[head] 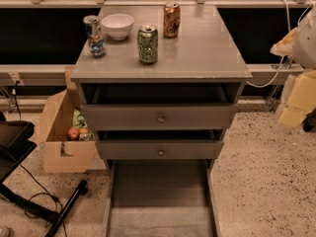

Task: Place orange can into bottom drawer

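Note:
The orange can (171,19) stands upright at the back of the grey cabinet's top (207,48), right of centre. The bottom drawer (158,194) is pulled far out toward me, and what shows of its flat floor is bare. My gripper (295,100) is a blurred pale shape at the right edge of the view. It hangs beside the cabinet but higher than its top, well right of the orange can, and touches nothing.
A green can (147,44), a blue-and-silver can (94,35) and a white bowl (117,25) share the cabinet top. The two upper drawers (160,116) stand slightly open. A cardboard box (61,132) with fruit sits on the floor at the left, beside black stand legs and cables (44,206).

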Tool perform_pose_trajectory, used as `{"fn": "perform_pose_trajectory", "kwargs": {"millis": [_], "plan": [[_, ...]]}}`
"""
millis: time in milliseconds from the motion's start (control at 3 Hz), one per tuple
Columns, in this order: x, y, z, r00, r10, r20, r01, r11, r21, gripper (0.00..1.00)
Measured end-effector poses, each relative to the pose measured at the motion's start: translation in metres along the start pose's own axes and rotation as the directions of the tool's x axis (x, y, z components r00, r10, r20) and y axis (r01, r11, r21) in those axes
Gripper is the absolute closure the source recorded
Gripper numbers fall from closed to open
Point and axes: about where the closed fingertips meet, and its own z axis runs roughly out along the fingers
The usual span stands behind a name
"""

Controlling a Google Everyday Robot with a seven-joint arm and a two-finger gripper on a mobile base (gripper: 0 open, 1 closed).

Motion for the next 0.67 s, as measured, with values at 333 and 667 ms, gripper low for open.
{"fn": "perform_pose_trajectory", "kwargs": {"millis": [333,667], "plan": [[0.000,-0.003,0.000,1.000,0.003,0.006,-0.003,1.0000,0.007,0.00],[-0.003,-0.016,0.002,0.999,0.018,0.038,-0.019,0.9990,0.041,0.00]]}}
